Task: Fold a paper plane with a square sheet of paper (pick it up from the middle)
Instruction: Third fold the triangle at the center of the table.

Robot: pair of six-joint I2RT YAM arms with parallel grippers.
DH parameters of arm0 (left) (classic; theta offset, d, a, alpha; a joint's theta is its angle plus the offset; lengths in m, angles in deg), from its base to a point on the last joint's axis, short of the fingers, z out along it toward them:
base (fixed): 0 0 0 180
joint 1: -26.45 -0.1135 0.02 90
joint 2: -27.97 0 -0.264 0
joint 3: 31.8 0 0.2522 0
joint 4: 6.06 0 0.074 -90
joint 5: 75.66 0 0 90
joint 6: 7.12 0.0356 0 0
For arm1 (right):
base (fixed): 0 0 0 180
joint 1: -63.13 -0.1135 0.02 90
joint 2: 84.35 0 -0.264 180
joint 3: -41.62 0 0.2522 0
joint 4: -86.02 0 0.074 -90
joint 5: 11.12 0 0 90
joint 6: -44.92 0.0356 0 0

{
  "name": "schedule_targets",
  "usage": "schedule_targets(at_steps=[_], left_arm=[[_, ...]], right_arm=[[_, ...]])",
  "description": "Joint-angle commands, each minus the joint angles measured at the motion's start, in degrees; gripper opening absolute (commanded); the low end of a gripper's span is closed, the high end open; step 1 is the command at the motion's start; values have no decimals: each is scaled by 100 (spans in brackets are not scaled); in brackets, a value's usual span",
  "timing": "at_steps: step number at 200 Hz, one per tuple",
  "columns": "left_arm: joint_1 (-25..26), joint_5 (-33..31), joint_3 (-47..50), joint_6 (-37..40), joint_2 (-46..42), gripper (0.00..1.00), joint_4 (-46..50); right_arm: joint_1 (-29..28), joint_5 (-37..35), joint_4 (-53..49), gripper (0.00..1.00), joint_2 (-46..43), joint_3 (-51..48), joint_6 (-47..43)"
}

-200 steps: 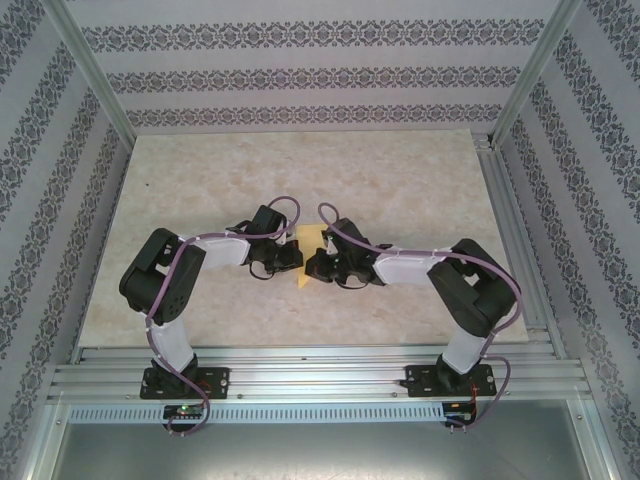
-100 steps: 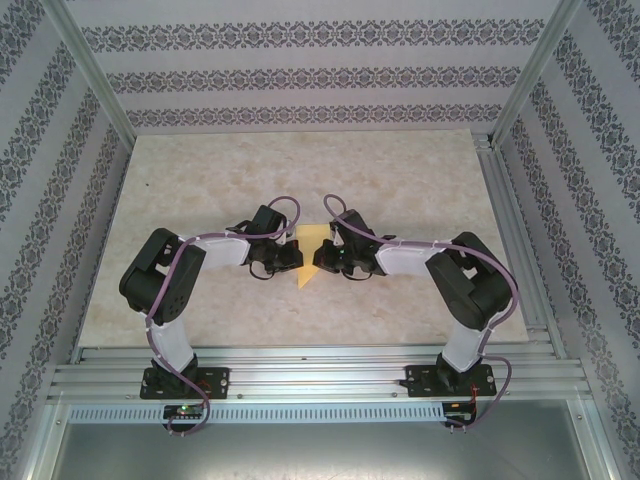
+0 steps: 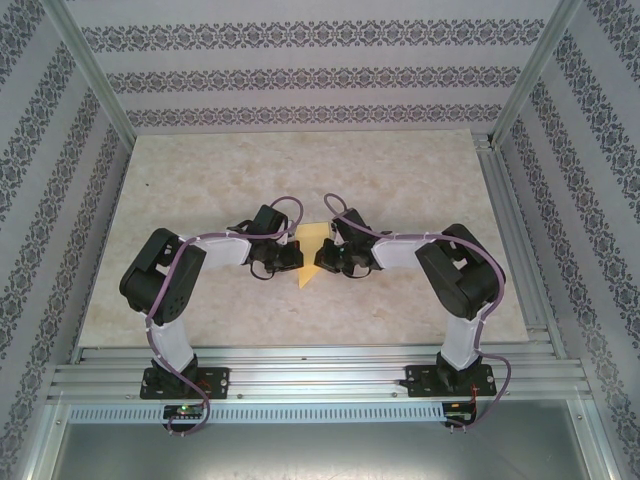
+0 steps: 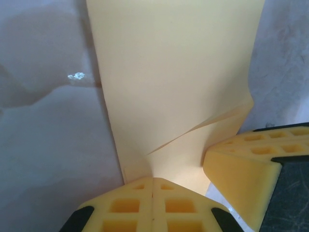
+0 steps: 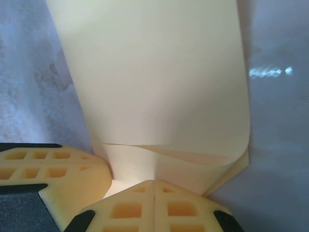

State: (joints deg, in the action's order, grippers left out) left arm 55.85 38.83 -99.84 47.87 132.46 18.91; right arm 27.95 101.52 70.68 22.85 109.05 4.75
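Note:
The yellow-orange sheet of paper lies mid-table, folded into a narrow shape with its point toward the near edge. My left gripper meets it from the left and my right gripper from the right. In the left wrist view the paper has a slanted fold edge, and my left gripper is shut on its near edge, beside a right fingertip. In the right wrist view the paper curls over at its right side. My right gripper is shut on it, next to a left fingertip.
The marble-patterned table has bare surface all round the paper. Patterned walls and slanted metal posts enclose it. An aluminium rail with both arm bases runs along the near edge.
The right arm's elbow has swung left and its gripper has shifted slightly toward the far side. More of the paper's far end shows. The left arm has not moved.

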Motion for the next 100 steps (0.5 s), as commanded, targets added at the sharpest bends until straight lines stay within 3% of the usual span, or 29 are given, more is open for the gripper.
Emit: schedule_targets(at_steps=[1, 55, 100], left_arm=[[23, -708, 76, 416, 296, 4, 802], [30, -701, 65, 508, 327, 4, 866], [31, -682, 74, 483, 320, 4, 841]], right_arm=[[226, -392, -388, 0, -82, 31, -4], [619, -487, -491, 0, 240, 30, -131], [740, -675, -587, 0, -137, 5, -252]])
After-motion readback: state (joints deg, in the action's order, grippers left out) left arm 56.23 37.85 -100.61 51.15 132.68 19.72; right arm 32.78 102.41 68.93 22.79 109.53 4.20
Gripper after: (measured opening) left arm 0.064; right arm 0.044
